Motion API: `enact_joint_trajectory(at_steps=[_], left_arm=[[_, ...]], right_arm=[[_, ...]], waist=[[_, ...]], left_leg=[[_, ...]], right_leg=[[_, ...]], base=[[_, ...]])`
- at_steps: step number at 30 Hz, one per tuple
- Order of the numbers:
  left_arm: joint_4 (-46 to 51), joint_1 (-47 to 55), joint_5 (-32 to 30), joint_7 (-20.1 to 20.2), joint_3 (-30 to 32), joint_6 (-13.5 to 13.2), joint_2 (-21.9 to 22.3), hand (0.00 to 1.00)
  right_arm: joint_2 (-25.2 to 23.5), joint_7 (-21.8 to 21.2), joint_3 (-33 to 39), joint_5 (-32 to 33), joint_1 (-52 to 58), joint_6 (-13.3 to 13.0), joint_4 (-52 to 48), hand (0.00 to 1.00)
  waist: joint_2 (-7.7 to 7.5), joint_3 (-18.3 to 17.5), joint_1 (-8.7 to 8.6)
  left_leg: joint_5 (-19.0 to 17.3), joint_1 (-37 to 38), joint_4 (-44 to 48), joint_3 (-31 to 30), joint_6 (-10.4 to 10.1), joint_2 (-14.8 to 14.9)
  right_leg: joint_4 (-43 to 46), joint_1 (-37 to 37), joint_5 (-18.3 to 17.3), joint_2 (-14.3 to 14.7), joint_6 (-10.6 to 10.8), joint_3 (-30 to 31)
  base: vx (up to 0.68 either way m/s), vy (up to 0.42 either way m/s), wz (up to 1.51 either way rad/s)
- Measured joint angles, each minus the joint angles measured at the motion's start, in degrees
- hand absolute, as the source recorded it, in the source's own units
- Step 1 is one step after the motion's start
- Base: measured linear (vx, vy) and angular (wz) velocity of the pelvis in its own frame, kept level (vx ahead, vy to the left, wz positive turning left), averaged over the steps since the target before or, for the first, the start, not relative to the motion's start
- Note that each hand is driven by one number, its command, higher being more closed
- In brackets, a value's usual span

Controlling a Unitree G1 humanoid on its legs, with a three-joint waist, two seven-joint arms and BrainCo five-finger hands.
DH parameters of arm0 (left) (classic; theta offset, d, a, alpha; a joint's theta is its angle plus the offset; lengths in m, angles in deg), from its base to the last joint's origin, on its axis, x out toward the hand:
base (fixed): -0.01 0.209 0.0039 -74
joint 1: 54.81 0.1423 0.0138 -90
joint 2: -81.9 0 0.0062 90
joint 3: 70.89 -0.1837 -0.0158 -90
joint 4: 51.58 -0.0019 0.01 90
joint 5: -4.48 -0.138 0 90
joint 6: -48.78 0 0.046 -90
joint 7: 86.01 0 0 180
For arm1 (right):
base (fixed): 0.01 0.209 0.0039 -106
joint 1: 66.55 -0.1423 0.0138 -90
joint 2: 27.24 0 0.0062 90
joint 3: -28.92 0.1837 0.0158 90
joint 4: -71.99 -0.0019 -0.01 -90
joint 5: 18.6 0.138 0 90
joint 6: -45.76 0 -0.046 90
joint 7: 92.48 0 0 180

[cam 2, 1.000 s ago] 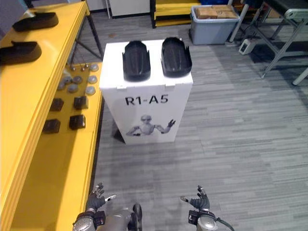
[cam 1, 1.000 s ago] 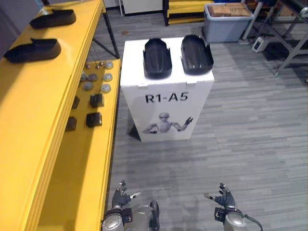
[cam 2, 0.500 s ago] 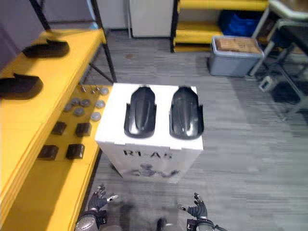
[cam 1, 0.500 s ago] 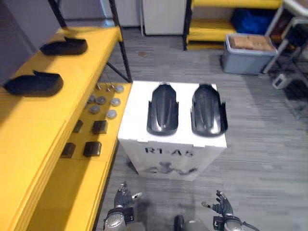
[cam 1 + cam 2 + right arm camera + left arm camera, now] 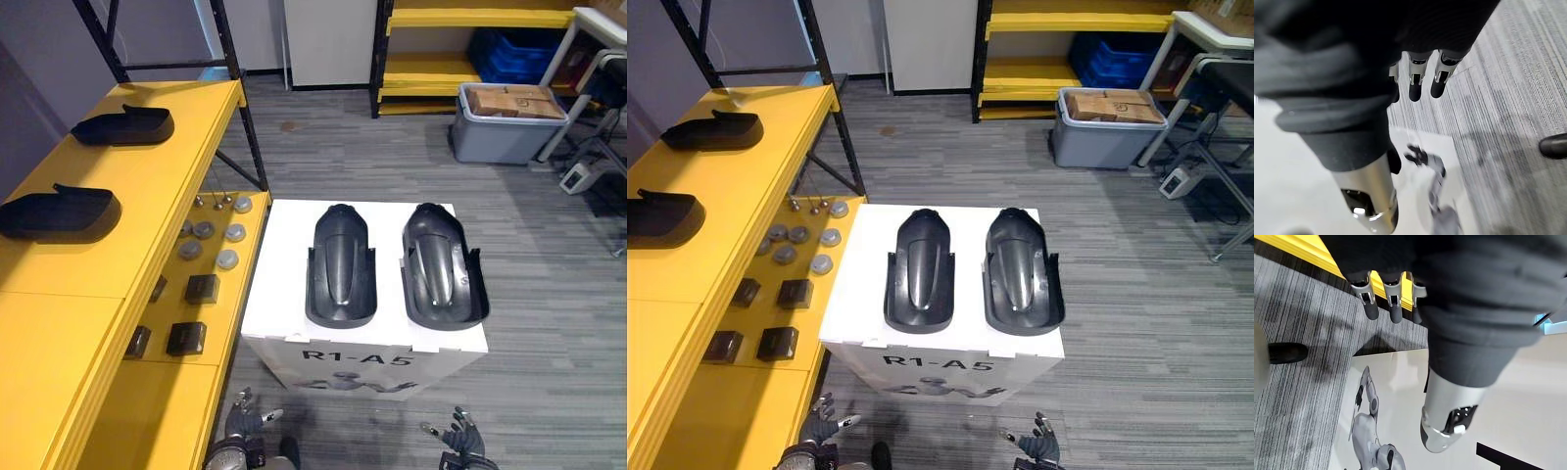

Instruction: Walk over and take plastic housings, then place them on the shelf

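A long yellow shelf (image 5: 147, 196) runs down the left side. Two black housings lie on its top, well apart. The far one (image 5: 122, 124) is near a black post. The near one (image 5: 59, 212) is closer to the robot. On a lower yellow board, some round grey discs (image 5: 211, 245) sit in a bunch. Four small black blocks (image 5: 201, 288) sit just past them, closer to the robot.

The left hand (image 5: 241, 421) is low down, beside the shelf and in front of the box. Its fingers (image 5: 1393, 298) are straight and spread a little. It holds nothing.

A white box (image 5: 284, 294) stands on the grey floor (image 5: 549, 294), just beside the shelf. Two more black housings lie on top of it, side by side, hollow side up. The left housing (image 5: 340, 266) and the right housing (image 5: 443, 267) are near each other but do not touch.

The right hand (image 5: 458, 436) is low down too, in front of the box. Its fingers (image 5: 1415, 81) are straight and loose. It is empty.

Far off on the right is a grey bin (image 5: 505, 137) with brown cardboard inside.
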Motion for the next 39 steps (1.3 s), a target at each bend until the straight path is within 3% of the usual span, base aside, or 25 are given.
enact_joint_trajectory(at_steps=[3, 13, 16, 20, 21, 27, 33, 39], left_arm=[[0.04, 0.27, -0.03, 0.21, -0.01, 0.00, -0.02, 0.00], [0.50, 4.97, -0.97, 1.83, -0.11, -0.04, -1.96, 0.00], [0.37, 5.49, -0.98, 2.12, -0.23, -0.15, -2.11, 0.00], [-0.13, 6.34, -0.98, 3.03, -1.39, -0.23, -2.68, 0.00], [-0.17, 6.51, -0.99, 3.42, -1.67, -0.33, -2.71, 0.00], [-0.15, 6.08, -0.99, 3.99, -3.62, -0.90, -2.85, 0.00], [-0.15, 5.63, -0.98, 3.99, -4.62, -1.27, -2.76, 0.00], [-0.18, 5.42, -1.01, 3.62, -4.55, -1.24, -2.15, 0.00]], right_arm=[[0.97, 0.49, 3.76, 0.00, 0.55, 0.01, -2.86, 0.00], [15.31, 1.16, 12.82, -0.83, 0.91, -0.08, -32.64, 0.00], [19.30, 1.22, 12.03, -2.82, -3.38, -0.58, -35.68, 0.00], [24.41, 1.18, 5.21, -4.11, -8.23, -1.61, -37.27, 0.00], [24.87, 0.62, 2.09, -5.05, -10.34, -2.95, -38.05, 0.00], [25.35, -1.10, -5.80, -6.49, -16.01, -3.26, -34.52, 0.00], [24.73, -1.26, -12.16, -13.35, -21.76, -2.06, -25.75, 0.00], [17.47, 4.77, -11.60, -26.10, -25.39, 2.39, -19.80, 0.00]], waist=[[-0.26, -0.19, -0.39], [-0.97, -2.72, -3.14], [-0.94, -2.88, -3.33], [-0.72, -3.15, -3.21], [-0.69, -3.18, -3.20], [-0.51, -3.27, -2.50], [-0.11, -3.00, -1.66], [1.08, -2.12, -1.34]], left_leg=[[0.91, 1.28, -2.31, 0.59, -0.17, 0.16], [2.10, 2.17, -5.54, 3.13, 0.07, -0.26], [2.65, 1.17, -5.54, 3.07, 0.42, -0.60], [2.98, 1.08, -5.56, 2.33, 0.73, -0.84], [3.21, 0.74, -5.56, 1.36, 0.93, -0.98], [3.91, -0.61, -5.56, -0.94, 1.67, -1.87], [4.44, -1.01, -5.59, -3.00, 1.94, -2.46], [4.71, -1.15, -5.86, -3.63, 1.83, -2.56]], right_leg=[[0.04, -0.21, 0.01, 0.26, 0.00, 0.62], [1.11, -2.84, 0.02, 0.40, 0.01, 4.78], [0.95, -3.96, 0.02, 0.18, 0.01, 5.27], [0.95, -4.01, 0.04, 0.05, 0.05, 5.27], [0.88, -4.11, 0.05, -0.02, 0.06, 4.67], [0.85, -4.58, 0.09, -0.63, 0.14, 3.12], [0.53, -3.67, 0.27, -1.03, 0.40, 1.15], [0.13, -3.47, 0.30, -1.11, 0.44, 0.56]], base=[[0.02, -0.006, -0.17], [-0.03, 0.009, -0.14], [-0.08, 0.008, -0.04], [-0.08, 0.008, 0.04], [-0.08, 0.003, 0.15], [-0.04, 0.015, 0.17], [-0.02, 0.006, 0.17], [-0.04, -0.002, 0.04]])
